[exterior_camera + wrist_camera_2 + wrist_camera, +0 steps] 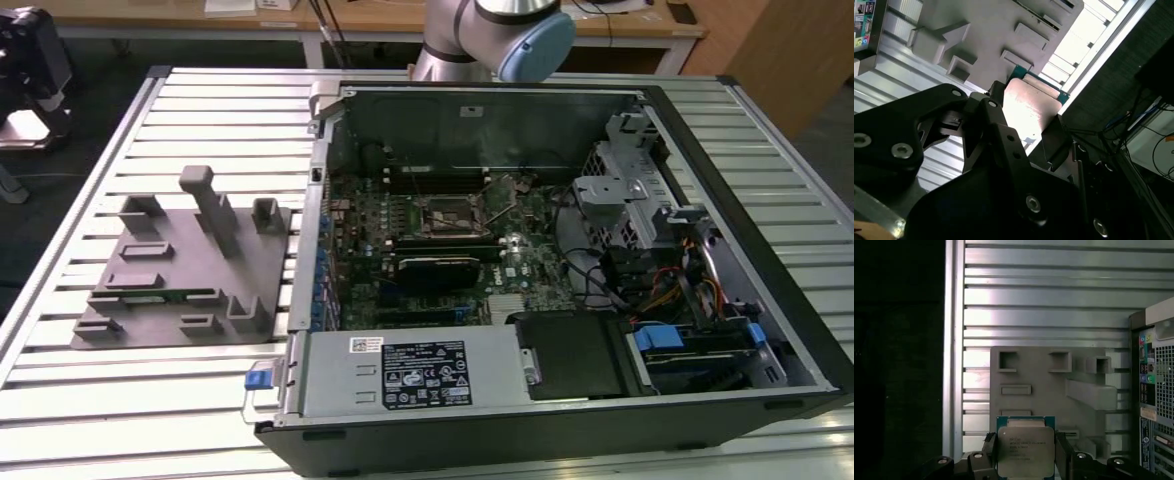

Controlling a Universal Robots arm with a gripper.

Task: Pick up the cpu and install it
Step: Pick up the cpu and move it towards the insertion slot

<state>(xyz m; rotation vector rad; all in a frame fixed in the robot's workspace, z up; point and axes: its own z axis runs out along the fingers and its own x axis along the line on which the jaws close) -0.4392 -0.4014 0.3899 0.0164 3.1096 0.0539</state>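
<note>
Silvery-white top and a teal-green border on the cpu (1025,447), with the matt black end effector (1026,454) at either edge. The tray (1054,385) is plain grey, sitting on a silver worktop (200,110) ribbed with parallel slats. In the exterior view there's a black computer case (534,445), dark green motherboard (527,215), bright blue tabs (663,337) and a pale blue arm cap (534,45).

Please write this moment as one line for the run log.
gripper: shut on cpu | cpu: held off grey tray | computer case: open | install: not yet done
</note>
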